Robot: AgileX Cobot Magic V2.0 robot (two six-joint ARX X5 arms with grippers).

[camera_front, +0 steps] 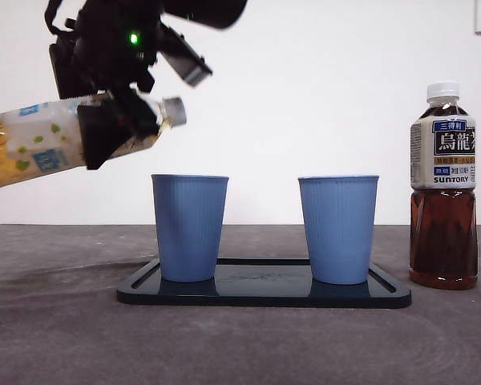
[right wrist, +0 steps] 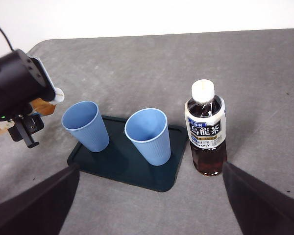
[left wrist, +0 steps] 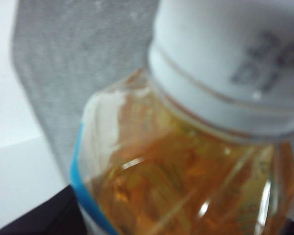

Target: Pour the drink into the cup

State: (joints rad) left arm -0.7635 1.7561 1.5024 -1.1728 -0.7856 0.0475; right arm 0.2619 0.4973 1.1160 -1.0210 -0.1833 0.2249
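Drink bottle (camera_front: 40, 144) base cut off, capped, clamped in left gripper (camera_front: 116, 120), right gripper (right wrist: 147, 215) spread empty.

- A dark tool (camera_front: 116, 120) high above the tabletop's (camera_front: 64, 321) left part grips a capped bottle of pale yellow drink (camera_front: 40, 144), tilted nearly level with its white cap toward the cups.
- Two blue ribbed cups stand upright and apart on a black tray (camera_front: 264, 295): the left cup (camera_front: 189, 227) and the right cup (camera_front: 337, 228).
- A capped Suntory oolong tea bottle (camera_front: 443, 188) stands upright just beside the tray's right end.
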